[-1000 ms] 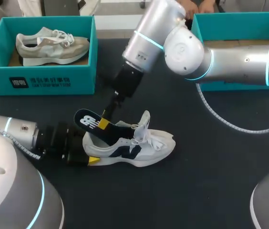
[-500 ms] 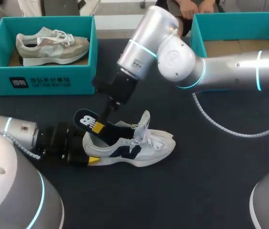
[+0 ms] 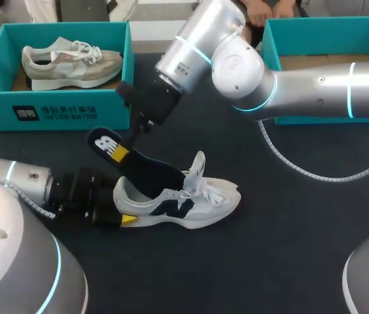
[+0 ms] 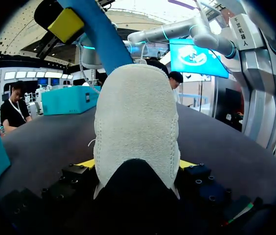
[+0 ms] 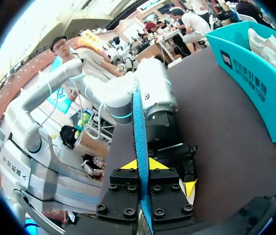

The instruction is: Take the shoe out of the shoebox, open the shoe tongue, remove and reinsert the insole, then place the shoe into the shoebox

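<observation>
As the right gripper [image 3: 120, 154] has drawn up and away from the white sneaker [image 3: 184, 199] over the last second, the dark insole [image 3: 142, 167] it pinches by the heel end has slid well out of the sneaker's collar. A second ago only the printed end stood above the heel. Now most of its length is in the open, slanting off behind the sneaker's heel, with just the front part tucked under the raised tongue [image 3: 197, 167]. In the right wrist view the insole's blue edge runs between the two yellow tips, which press on it from both sides. The left gripper [image 3: 120, 207] has not shifted; its fingers are clamped on the sneaker's heel from either side, keeping it upright on the table [image 3: 289, 255] in the same spot. By my judgement the removal step is near its end, and a little more pull along the same line should free the toe end. One teal shoebox [image 3: 282, 39] stands well beyond the sneaker's toe; the other shoebox [image 3: 60, 108], holding a grey sneaker [image 3: 70, 62], stands beyond its heel.
</observation>
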Motion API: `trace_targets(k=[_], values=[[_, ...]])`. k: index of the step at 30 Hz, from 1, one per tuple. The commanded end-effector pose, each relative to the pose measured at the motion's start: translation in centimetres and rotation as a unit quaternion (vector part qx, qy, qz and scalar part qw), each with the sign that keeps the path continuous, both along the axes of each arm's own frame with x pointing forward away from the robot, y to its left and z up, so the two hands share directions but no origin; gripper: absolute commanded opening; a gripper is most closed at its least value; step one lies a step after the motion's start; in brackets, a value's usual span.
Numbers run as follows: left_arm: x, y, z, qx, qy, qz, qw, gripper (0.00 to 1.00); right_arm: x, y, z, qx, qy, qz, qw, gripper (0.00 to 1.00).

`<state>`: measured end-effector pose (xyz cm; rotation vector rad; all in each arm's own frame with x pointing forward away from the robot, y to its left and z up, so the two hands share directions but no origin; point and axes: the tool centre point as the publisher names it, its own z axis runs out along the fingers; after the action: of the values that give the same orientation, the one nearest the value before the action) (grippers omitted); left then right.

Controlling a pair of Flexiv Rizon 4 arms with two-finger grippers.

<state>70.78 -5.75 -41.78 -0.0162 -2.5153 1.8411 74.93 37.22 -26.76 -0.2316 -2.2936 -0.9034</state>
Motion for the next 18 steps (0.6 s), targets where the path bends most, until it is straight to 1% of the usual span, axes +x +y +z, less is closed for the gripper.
trace_targets(k=[1, 8, 9, 10, 12, 13, 14, 15, 18], values=[[-0.1, 0.0, -0.2, 0.0, 0.0, 0.001, 1.0, 0.0, -0.2, -0.4, 2.2, 0.02, -0.021, -0.032, 0.999, 0.0], [-0.1, 0.0, -0.2, 0.0, 0.0, 0.001, 1.0, 0.0, 1.7, 0.3, 5.1, 0.076, -0.04, -0.092, 0.992, 0.0], [-0.1, 0.0, -0.2, 0.0, 0.0, 0.001, 1.0, 0.0, 2.3, 0.4, 5.5, 0.085, -0.049, -0.093, 0.991, 0.0], [-0.1, 0.0, -0.2, 0.0, 0.0, 0.001, 1.0, 0.0, 2.7, 0.5, 5.8, 0.091, -0.049, -0.106, 0.989, 0.0], [-0.1, 0.0, -0.2, 0.0, 0.0, 0.001, 1.0, 0.0, 3.7, 0.7, 6.5, 0.102, -0.062, -0.103, 0.988, 0.0], [-0.1, 0.0, -0.2, 0.0, 0.0, 0.001, 1.0, 0.0, 4.1, 0.8, 6.9, 0.099, -0.066, -0.107, 0.987, 0.0], [-0.1, 0.0, -0.2, 0.0, 0.0, 0.001, 1.0, 0.0, 4.6, 1.0, 7.4, 0.113, -0.072, -0.1, 0.986, 0.0], [-0.1, 0.0, -0.2, 0.0, 0.0, 0.001, 1.0, 0.0, 4.9, 1.0, 7.7, 0.101, -0.071, -0.126, 0.984, 0.0], [-0.1, 0.0, -0.2, 0.0, 0.0, 0.001, 1.0, 0.0, 4.9, 1.0, 7.7, 0.101, -0.071, -0.126, 0.984, 0.0]])
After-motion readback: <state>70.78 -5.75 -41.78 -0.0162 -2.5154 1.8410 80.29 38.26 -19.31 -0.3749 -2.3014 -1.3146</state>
